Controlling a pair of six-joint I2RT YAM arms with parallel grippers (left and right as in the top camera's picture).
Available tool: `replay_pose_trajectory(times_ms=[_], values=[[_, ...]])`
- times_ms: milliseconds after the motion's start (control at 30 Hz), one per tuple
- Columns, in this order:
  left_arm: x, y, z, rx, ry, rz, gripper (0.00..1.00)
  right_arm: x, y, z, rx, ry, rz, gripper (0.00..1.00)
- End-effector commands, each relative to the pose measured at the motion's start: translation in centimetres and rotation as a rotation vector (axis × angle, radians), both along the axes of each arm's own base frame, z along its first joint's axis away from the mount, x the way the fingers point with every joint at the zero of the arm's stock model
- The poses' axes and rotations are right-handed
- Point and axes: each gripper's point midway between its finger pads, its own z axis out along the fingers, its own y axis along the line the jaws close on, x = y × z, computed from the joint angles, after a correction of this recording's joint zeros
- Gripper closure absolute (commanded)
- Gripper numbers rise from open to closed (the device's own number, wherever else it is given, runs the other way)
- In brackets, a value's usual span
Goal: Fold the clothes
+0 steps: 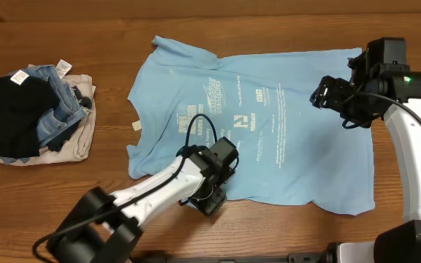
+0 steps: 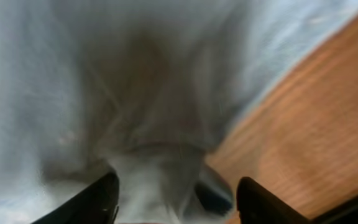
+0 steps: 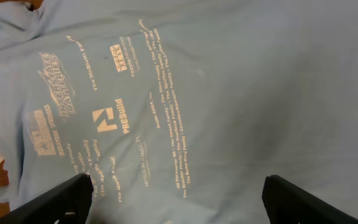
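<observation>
Blurred light-blue cloth fills the left wrist view, a ridge of it rising between the fingers (image 2: 98, 199) of the left gripper (image 2: 176, 200). They stand apart, and the ridge does not fill the gap. The right gripper (image 3: 179, 200) hangs above the shirt (image 1: 298, 146) with its fingers (image 3: 61, 199) spread wide, holding nothing.

The shirt lies spread out in the middle of the wooden table (image 1: 269, 22). In the right wrist view its white print runs sideways. One logo seems to read "ProBuild" and another perhaps "Interstate Batteries". The smaller lines are too fine to read.

Only the overhead view shows the pile of other clothes (image 1: 42, 117) at the table's left, denim and black cloth with white tags, well apart from the shirt. It also places the left gripper at the shirt's near hem.
</observation>
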Motion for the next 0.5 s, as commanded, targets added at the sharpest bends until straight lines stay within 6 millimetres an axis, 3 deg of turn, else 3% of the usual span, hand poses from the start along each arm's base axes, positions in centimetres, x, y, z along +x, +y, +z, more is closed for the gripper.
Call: replay_pose_trajectory(times_ms=[0,133,300,333,400,467], values=[[-0.4,0.3,-0.2,0.027,0.028,0.032,0.63,0.1,-0.2,-0.2,-0.004,0.003,-0.012,0.09],[-1.5,0.6,1.6,0.046,0.087,0.048,0.82,0.1,-0.2,-0.2,-0.004,0.003,-0.012,0.09],[-0.1,2.0,5.7,0.139,0.028,0.043,0.83,0.1,-0.2,-0.2,-0.004,0.003,-0.012,0.09],[0.6,2.6,6.9,0.18,-0.009,0.036,0.79,0.1,-0.2,-0.2,-0.004,0.003,-0.012,0.09],[2.0,3.9,8.8,0.254,-0.072,0.034,0.41,0.1,-0.2,-0.2,-0.004,0.003,-0.012,0.09],[4.1,5.5,10.1,0.328,-0.163,0.068,0.35,0.1,-0.2,-0.2,-0.004,0.003,-0.012,0.09]])
